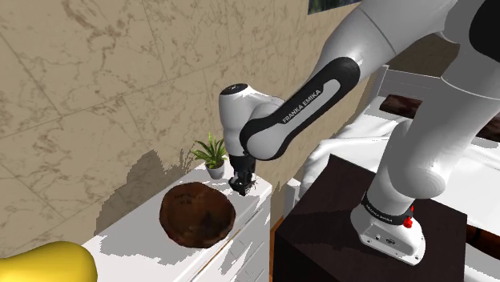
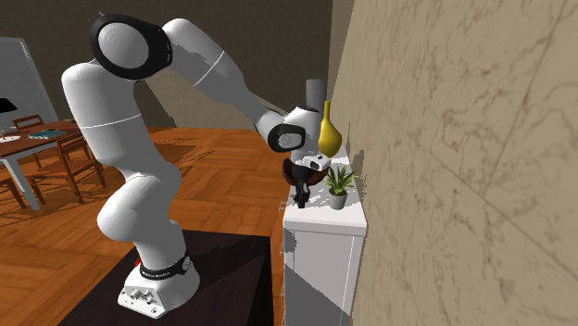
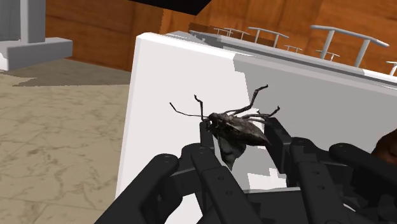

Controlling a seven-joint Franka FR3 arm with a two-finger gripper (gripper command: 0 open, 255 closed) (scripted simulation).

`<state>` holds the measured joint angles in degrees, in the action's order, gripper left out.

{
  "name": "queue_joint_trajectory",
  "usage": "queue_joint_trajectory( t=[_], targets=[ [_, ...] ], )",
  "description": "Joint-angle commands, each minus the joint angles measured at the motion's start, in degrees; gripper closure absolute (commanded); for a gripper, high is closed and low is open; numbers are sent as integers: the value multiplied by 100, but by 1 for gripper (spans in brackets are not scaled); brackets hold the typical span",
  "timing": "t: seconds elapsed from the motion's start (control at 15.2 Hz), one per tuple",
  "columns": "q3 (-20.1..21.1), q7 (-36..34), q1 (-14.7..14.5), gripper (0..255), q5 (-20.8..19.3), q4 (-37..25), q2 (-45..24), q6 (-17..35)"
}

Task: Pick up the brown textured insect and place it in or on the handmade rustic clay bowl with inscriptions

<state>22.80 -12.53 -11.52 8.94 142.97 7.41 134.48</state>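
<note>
The black two-finger gripper (image 3: 237,135) pinches the dark brown, spindly-legged insect (image 3: 240,127) across its body, close to the white cabinet top (image 3: 178,95), near the round brown clay bowl (image 1: 196,215). It looks light and brittle; the thick body, not the legs, seems the safe hold.

Shoulder: near, beside stand (image 1: 320,210), looking down along cabinet (image 1: 136,240). Second exterior: farther, facing back along wall (image 2: 445,139). Shared: potted plant (image 1: 212,154).

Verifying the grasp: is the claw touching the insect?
Touching. The wrist view shows the claw with both fingers pressed against the insect, clasping it between them.
</note>
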Motion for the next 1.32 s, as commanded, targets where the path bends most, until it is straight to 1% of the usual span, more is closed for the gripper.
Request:
queue_joint_trajectory(
  t=[0.0,0.2,1.25],
  targets=[
    [9,-2,-5,255,0,11,-27,-1],
    [14,6,-27,255,50,69,70,-33],
    [-143,95,-52,255,190,-539,867,-1415]
  ],
)
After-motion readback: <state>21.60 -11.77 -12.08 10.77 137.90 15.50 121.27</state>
